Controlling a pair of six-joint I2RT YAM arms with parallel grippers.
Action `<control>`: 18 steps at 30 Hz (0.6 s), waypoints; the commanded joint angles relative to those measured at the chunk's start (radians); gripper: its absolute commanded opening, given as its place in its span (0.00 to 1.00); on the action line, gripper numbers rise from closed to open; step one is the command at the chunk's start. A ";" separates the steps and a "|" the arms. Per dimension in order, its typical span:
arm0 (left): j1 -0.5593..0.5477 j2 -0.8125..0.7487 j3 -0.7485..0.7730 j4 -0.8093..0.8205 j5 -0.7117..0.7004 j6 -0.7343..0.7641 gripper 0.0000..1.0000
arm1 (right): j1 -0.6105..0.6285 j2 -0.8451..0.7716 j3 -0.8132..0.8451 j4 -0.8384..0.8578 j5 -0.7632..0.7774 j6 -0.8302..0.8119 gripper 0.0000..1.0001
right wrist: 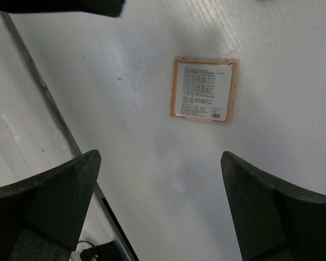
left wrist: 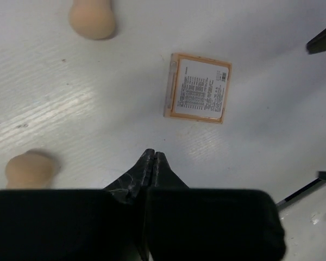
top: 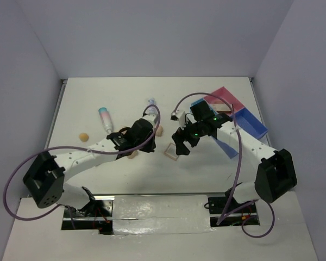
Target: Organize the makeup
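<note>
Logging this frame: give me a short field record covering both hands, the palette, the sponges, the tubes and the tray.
left hand: shut, empty, just short of the palette
right hand: open, empty, hovering over the palette
palette: flat on the table, printed label up, untouched
sponges: four, loose on the table, none in the tray
tubes: two, lying beyond the left arm
tray: far right, partly hidden by the right arm
</note>
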 commanded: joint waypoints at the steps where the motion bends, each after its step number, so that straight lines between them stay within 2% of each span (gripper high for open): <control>1: 0.030 -0.123 -0.014 -0.046 -0.100 -0.048 0.06 | 0.086 0.033 -0.010 0.129 0.253 0.164 1.00; 2: 0.048 -0.146 -0.031 -0.056 -0.111 -0.054 0.09 | 0.113 0.055 -0.010 0.147 0.308 0.194 1.00; 3: 0.059 -0.197 -0.040 -0.082 -0.123 -0.063 0.21 | 0.164 0.067 -0.010 0.185 0.371 0.226 1.00; 4: 0.069 -0.223 -0.048 -0.095 -0.145 -0.079 0.26 | 0.185 0.086 0.000 0.195 0.448 0.252 1.00; 6: 0.103 -0.301 -0.086 -0.109 -0.157 -0.094 0.41 | 0.222 0.138 0.017 0.201 0.481 0.265 1.00; 8: 0.141 -0.376 -0.133 -0.115 -0.163 -0.114 0.49 | 0.270 0.185 0.037 0.204 0.508 0.288 1.00; 12: 0.201 -0.456 -0.210 -0.115 -0.147 -0.148 0.51 | 0.320 0.257 0.077 0.199 0.530 0.312 1.00; 18: 0.229 -0.529 -0.273 -0.116 -0.151 -0.189 0.55 | 0.340 0.349 0.109 0.199 0.632 0.295 0.99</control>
